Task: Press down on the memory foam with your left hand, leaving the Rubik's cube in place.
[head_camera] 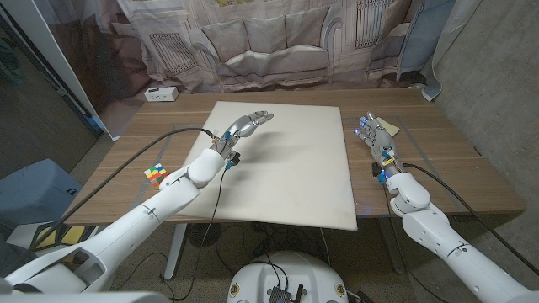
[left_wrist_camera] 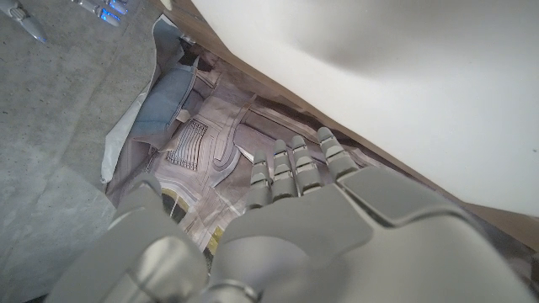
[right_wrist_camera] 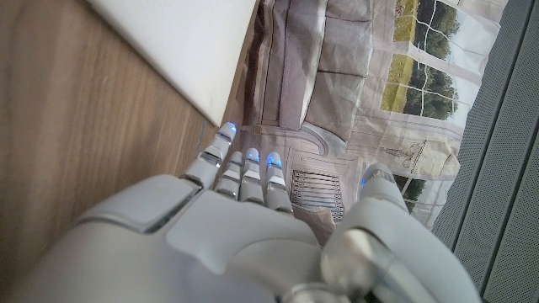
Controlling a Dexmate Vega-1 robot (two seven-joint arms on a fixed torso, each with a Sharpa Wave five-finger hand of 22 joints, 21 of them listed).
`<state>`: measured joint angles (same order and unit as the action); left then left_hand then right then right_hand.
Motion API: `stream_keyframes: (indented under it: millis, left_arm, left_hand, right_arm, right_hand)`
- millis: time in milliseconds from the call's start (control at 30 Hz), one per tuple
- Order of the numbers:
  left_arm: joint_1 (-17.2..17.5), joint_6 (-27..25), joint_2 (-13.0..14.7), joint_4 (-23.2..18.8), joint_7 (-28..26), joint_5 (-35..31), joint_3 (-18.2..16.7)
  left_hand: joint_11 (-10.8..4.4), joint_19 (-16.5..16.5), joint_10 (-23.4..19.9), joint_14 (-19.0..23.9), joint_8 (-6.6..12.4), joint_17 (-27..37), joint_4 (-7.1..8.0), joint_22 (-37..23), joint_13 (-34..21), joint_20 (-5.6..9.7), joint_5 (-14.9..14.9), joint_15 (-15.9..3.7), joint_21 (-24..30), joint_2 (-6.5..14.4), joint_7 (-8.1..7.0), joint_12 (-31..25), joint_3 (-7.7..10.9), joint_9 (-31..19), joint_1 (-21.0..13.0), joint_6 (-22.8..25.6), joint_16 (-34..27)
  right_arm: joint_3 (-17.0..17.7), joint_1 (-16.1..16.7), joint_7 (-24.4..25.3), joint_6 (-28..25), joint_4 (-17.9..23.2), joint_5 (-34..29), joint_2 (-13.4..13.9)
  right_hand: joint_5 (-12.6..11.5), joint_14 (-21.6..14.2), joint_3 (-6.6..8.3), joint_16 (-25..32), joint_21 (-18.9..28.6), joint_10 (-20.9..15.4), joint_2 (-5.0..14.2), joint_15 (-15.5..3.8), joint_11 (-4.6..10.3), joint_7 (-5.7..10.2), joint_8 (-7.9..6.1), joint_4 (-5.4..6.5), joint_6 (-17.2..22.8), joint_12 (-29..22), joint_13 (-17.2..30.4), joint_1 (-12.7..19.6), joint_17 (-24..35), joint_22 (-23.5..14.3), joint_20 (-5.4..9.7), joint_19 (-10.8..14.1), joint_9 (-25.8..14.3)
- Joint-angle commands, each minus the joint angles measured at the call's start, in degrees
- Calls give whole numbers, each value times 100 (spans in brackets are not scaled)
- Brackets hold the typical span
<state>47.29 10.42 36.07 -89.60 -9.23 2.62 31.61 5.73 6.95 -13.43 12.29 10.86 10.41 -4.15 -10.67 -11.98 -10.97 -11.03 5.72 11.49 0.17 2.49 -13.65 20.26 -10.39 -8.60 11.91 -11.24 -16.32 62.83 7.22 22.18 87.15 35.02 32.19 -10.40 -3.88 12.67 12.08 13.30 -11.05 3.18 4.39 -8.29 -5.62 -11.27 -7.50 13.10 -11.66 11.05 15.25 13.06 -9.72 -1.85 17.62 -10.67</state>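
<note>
While the left hand [head_camera: 246, 125] hovered with fingers spread over it, the foam [head_camera: 286, 168] lay white, flat, smooth and rectangular; the cube [head_camera: 154, 173] sat apart on the wooden bench [head_camera: 438, 164].

From the robot's head, one camera looks down over the brown wooden worktop [head_camera: 438, 168] and the white square foam slab [head_camera: 286, 168]. Both wrist cameras sit close behind their fingers, each sharing the slab's edge and the printed sofa backdrop [head_camera: 269, 38].
</note>
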Motion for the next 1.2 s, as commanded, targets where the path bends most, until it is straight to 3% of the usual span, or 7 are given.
stream_keyframes:
  millis: [33,367,800,1200]
  left_arm:
    - [25,836,-163,547,505,976,-234]
    - [61,1175,-275,832,1050,1817,-418]
    - [164,784,-440,843,1685,3059,-606]
    - [206,730,-374,743,1613,2980,-598]
  left_hand:
    - [-20,59,-70,71,57,11,-21,5,-16,-33,19,25,48,51,3,-20,3,-19,0,65,-44]
    - [-12,80,-99,86,60,11,-23,5,-15,-45,19,24,52,50,11,-23,-5,-18,14,95,-38]
    - [22,66,-11,18,-74,14,-23,6,-12,-38,18,47,38,46,122,32,-27,-15,55,-282,4]
    - [27,46,36,-21,-41,13,-31,6,-11,-37,17,56,27,60,139,57,-24,-14,55,-281,21]
  right_arm:
    - [9,69,63,-2,105,-54,28]
    - [12,129,121,26,182,-119,33]
    - [-2,121,-2,76,177,-76,28]
    - [-4,116,-31,95,158,-91,46]
  right_hand:
    - [17,-40,-15,16,-24,-70,22,30,-8,43,6,-16,-1,-5,24,4,-3,-18,11,33,-19]
    - [17,-40,-19,15,-34,-69,21,30,-4,44,4,-14,2,-4,24,0,-4,-18,11,39,-19]
    - [17,-37,-25,13,-49,-67,18,29,-5,45,6,-12,-2,-3,24,-7,-5,-19,8,42,-19]
    - [16,-35,-30,12,-62,-74,17,30,-13,45,3,-11,5,-5,24,-11,-7,-19,12,47,-19]
